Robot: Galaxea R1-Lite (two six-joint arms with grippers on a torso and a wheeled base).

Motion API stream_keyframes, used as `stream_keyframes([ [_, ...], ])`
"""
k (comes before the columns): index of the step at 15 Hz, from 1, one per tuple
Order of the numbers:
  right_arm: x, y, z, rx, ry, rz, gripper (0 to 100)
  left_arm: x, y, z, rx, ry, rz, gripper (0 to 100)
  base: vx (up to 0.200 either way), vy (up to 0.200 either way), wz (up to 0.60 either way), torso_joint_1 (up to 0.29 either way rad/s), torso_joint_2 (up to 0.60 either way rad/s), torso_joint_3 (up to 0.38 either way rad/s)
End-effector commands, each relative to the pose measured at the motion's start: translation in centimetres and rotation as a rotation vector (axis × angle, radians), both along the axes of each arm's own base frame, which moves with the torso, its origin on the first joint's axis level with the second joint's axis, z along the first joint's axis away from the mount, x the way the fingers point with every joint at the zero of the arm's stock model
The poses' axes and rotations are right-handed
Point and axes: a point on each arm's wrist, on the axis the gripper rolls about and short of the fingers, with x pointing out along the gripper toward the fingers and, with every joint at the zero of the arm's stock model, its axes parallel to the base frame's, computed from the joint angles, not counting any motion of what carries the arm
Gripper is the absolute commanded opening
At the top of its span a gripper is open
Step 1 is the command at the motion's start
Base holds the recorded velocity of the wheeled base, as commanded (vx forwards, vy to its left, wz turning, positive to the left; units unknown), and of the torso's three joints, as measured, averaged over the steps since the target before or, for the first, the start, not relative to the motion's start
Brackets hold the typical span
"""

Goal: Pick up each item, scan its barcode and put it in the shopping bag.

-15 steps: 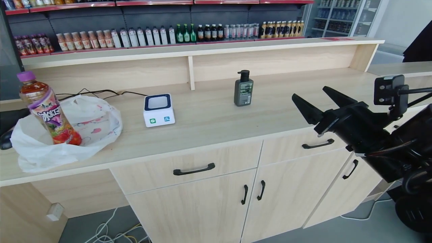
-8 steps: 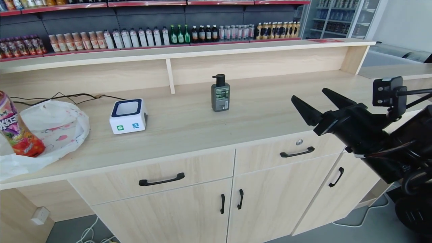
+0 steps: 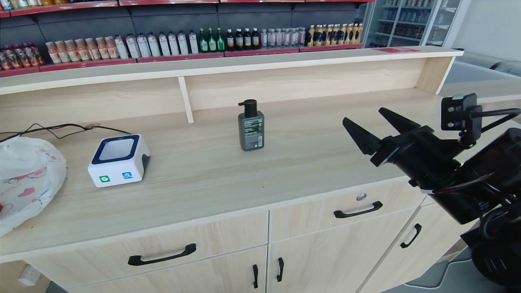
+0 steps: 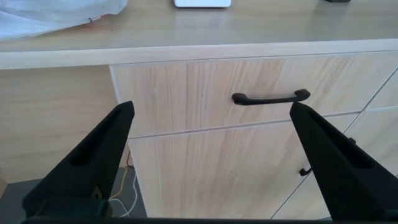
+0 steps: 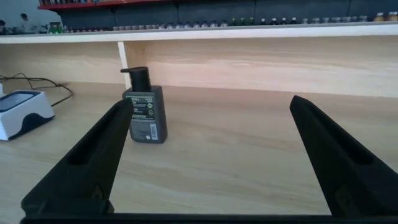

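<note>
"Two pincers. How did they stand?"

"Both of mine gaped wide, holding nothing. My right pincer hung over the right end of the counter; my left pincer faced a drawer handle below the top."

"And the goods?"

"One pump bottle stood upright mid-counter, well apart from my right pincer, the scanner to its left, the shopping bag beyond."

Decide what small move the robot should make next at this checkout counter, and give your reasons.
Probably bring the right hand forward and to its left, toward the pump bottle. The bottle stands upright and untouched on the counter. The hand is open and well apart from it, and the bottle must be picked up before it can be scanned.
</note>
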Motion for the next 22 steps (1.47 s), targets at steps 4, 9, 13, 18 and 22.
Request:
stream_keyframes([
  [4, 0.2, 0.8, -0.2, -0.002, 0.000, 0.024, 100, 0.0, 0.0, 0.0, 0.000, 0.000, 0.000, 100, 0.000, 0.000, 0.60, -0.005, 0.00, 0.004],
  [9, 1.0, 0.1, -0.7, -0.008, 0.014, -0.008, 100, 0.0, 0.0, 0.0, 0.000, 0.000, 0.000, 100, 0.000, 0.000, 0.24, 0.005, 0.00, 0.000],
  [13, 2.1, -0.7, -2.1, -0.026, 0.063, -0.048, 100, 0.0, 0.0, 0.0, 0.000, -0.001, 0.000, 100, 0.050, 0.000, 0.00, 0.001, 0.00, 0.002],
  [18, 2.4, -1.4, -3.3, -0.056, 0.099, -0.079, 100, 0.0, 0.0, 0.0, 0.000, 0.000, 0.000, 100, 0.080, 0.000, 0.00, -0.007, 0.00, 0.003],
  [22, 3.1, -1.4, -4.0, -0.062, 0.118, -0.088, 100, 0.0, 0.0, 0.0, 0.000, 0.000, 0.000, 100, 0.000, 0.000, 0.00, 0.000, 0.00, 0.000],
])
